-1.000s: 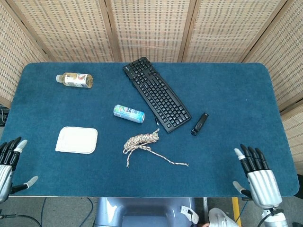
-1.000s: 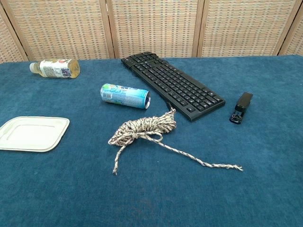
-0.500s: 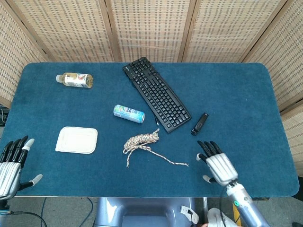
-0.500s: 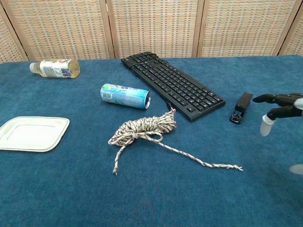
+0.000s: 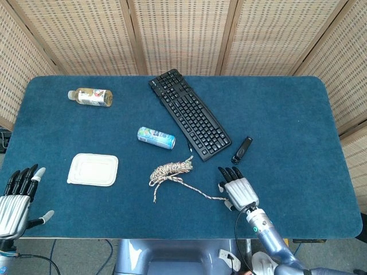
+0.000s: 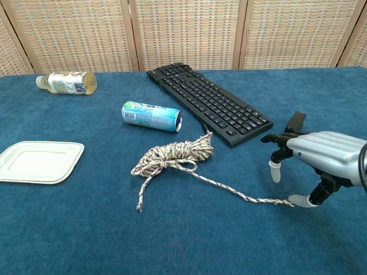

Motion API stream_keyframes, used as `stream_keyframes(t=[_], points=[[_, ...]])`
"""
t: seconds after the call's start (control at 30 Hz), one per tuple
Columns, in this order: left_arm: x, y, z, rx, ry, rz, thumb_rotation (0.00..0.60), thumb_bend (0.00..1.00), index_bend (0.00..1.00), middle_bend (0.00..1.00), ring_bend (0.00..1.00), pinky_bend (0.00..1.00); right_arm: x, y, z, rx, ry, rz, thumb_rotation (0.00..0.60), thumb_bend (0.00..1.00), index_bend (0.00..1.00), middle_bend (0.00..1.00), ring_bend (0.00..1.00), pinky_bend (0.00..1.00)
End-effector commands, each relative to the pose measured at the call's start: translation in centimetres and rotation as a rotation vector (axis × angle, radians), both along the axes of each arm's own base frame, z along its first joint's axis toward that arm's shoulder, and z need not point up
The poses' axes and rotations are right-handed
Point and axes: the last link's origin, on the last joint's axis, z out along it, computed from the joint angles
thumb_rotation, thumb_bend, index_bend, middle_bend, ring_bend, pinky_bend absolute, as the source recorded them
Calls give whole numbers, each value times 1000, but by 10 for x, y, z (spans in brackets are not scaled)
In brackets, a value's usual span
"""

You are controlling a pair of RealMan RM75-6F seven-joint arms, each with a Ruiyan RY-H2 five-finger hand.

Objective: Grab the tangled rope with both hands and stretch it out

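Rope (image 5: 170, 171) lying bundled mid-tabletop (image 5: 298, 126), loose tail trailing toward right hand (image 5: 239, 192). You are hovering over tail tip, fingers (image 6: 276, 138) apart, holding nothing. Lower, pinch tip cleanly. Left hand (image 5: 16, 200) waiting spread at near edge, well apart from bundle.

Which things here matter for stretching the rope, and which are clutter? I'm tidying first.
For the job: rope, right hand, left hand.
Lying about: keyboard, can, bottle, white lid, stapler.
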Motion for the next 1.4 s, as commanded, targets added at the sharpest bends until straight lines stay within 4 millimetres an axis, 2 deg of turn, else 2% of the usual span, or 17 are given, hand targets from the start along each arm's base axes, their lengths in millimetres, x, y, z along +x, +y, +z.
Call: stream_keyframes(t=[0.03, 0.73, 0.97, 1.23, 1.4], points=[[0, 0, 0, -2, 1, -2, 600, 3, 0, 0, 0, 0, 1, 2, -8, 10, 16, 9, 600, 302, 435, 0, 0, 0], [-1, 0, -1, -9, 2, 0, 600, 3, 0, 0, 0, 0, 6, -1, -33, 22, 63, 13, 600, 328, 492, 0, 0, 0], [0, 1, -3, -10, 4, 1, 600, 3, 0, 0, 0, 0, 8, -2, -38, 25, 60, 17, 600, 390, 535, 0, 0, 0], [-1, 0, -3, -14, 10, 2, 600, 4, 0, 0, 0, 0, 9, -2, -42, 24, 73, 27, 600, 404, 565, 0, 0, 0], [-1, 0, -4, -17, 12, 3, 600, 3, 0, 0, 0, 0, 10, -2, -41, 13, 65, 38, 600, 413, 632, 0, 0, 0]])
